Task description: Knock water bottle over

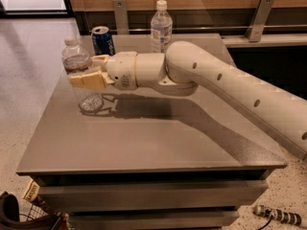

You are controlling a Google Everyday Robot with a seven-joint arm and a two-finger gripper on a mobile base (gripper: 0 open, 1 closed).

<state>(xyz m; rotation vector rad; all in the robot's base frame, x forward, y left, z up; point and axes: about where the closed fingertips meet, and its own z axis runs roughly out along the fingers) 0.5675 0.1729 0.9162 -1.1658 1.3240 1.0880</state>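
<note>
The water bottle (76,63) is clear ribbed plastic with a white cap and a narrow red band. It stands near the left edge of the grey table (144,138), its top leaning slightly left. My gripper (82,69) reaches in from the right at the bottle's mid height and is shut. The near tan finger (88,79) lies across the front of the bottle. The far finger (100,59) sits by its right side. The bottle's base rests on the table.
A blue soda can (102,40) stands behind the gripper at the back left. A second bottle with a large white label (160,28) stands at the back middle. My arm (230,85) crosses the table from the right. A wire basket (29,214) sits on the floor at lower left.
</note>
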